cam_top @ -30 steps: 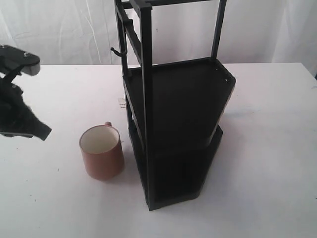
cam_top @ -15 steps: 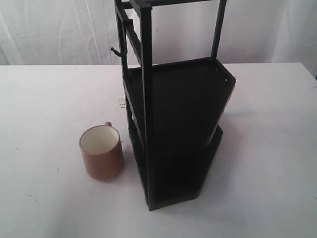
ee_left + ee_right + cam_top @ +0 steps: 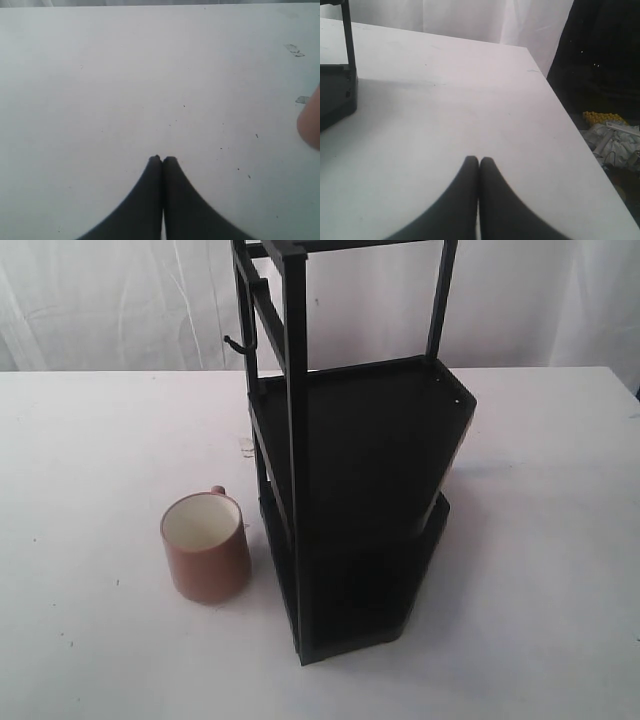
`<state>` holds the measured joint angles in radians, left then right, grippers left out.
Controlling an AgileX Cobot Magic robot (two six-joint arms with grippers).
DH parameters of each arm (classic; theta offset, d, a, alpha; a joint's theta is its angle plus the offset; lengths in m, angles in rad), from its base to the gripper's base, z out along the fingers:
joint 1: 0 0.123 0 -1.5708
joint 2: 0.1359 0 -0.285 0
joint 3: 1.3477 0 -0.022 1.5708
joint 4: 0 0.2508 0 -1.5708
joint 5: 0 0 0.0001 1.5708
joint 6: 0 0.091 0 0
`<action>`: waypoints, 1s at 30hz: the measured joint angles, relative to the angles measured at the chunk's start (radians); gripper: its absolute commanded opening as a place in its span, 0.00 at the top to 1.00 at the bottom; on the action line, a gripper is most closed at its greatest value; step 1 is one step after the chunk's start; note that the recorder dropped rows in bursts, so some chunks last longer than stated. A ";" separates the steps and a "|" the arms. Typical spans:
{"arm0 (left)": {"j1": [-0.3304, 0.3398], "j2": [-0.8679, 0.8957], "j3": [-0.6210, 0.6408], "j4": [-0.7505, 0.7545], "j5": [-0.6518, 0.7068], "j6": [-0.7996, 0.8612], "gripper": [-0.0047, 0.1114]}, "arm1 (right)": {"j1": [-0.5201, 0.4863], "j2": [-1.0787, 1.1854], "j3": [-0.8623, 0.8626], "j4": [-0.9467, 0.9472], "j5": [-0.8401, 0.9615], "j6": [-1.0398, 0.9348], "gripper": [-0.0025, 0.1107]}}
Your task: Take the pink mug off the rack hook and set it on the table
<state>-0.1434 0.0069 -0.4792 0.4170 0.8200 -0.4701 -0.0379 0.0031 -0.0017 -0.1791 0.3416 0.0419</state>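
Note:
The pink mug (image 3: 206,547) stands upright on the white table (image 3: 100,440), just left of the black rack (image 3: 350,490), with its handle turned away. Nothing hangs on the rack hook (image 3: 234,343), which juts from the rack's rear left post. Neither arm shows in the exterior view. In the left wrist view my left gripper (image 3: 162,159) is shut and empty over bare table, and a blurred pink edge of the mug (image 3: 311,120) shows at the frame's side. My right gripper (image 3: 479,159) is shut and empty too, over the table near its edge.
A corner of the rack (image 3: 337,85) shows in the right wrist view. Beyond the table's edge (image 3: 580,135) lies a dark floor with clutter (image 3: 612,135). A white curtain hangs behind the table. Small scuff marks (image 3: 245,445) dot the tabletop near the rack.
The left arm, seen at the exterior view's left edge a second ago, has withdrawn out of that view. The mug and rack have not moved.

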 measured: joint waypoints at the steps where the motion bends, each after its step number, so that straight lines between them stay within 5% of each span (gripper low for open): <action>1: 0.000 0.000 0.000 -0.002 0.000 0.000 0.96 | 0.000 0.000 0.000 0.000 0.000 0.000 0.98; 13: 0.005 0.000 0.023 -0.109 -0.059 0.000 0.96 | 0.000 0.000 0.000 0.000 0.000 0.000 0.98; 16: 0.054 0.000 0.077 -0.294 -0.154 0.000 0.96 | 0.000 0.000 0.000 0.000 0.000 0.000 0.98; 19: 0.196 0.000 0.157 -0.397 -0.277 0.009 0.96 | 0.000 0.000 0.000 0.000 0.000 0.000 0.98; 27: 0.248 0.000 0.201 -0.321 -0.335 0.040 0.96 | 0.000 0.000 0.000 0.000 0.000 0.000 0.98; 30: 0.248 0.000 0.316 -0.242 -0.395 0.188 0.96 | 0.000 0.000 0.000 0.000 0.000 0.000 0.98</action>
<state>0.1045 0.0069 -0.1635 0.1748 0.4254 -0.2816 -0.0379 0.0031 -0.0017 -0.1791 0.3416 0.0419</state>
